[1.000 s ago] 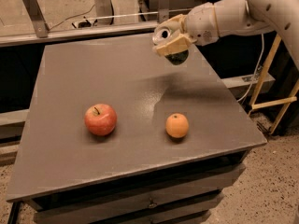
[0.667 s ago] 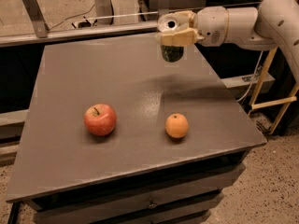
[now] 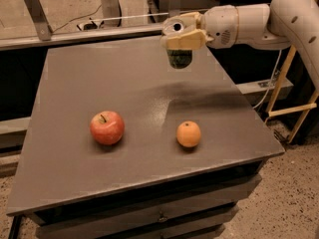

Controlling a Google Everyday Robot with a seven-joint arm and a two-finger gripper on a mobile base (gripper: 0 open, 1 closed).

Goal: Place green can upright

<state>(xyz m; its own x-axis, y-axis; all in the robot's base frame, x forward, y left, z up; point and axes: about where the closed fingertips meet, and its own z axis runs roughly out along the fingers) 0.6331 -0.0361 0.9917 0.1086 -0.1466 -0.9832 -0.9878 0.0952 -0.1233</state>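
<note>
Camera view: the white robot arm (image 3: pixel 259 16) reaches in from the upper right of the frame. Its tan two-finger gripper (image 3: pixel 183 38) sits at upper centre, over the far part of the flat grey table top (image 3: pixel 99 73). The gripper pinches the small dark green metal drink can (image 3: pixel 179 59) around its upper body, so the can hangs clear of the surface. It looks roughly vertical, with its dark lower end pointing down, which would suit setting it on its base. A soft shadow lies on the table below and to the right of it. The round red apple (image 3: pixel 106 127) and the small round orange fruit (image 3: pixel 189 134) rest well apart in the lower middle of the frame. That leaves bare surface beneath the can, probably why it is held there.
</note>
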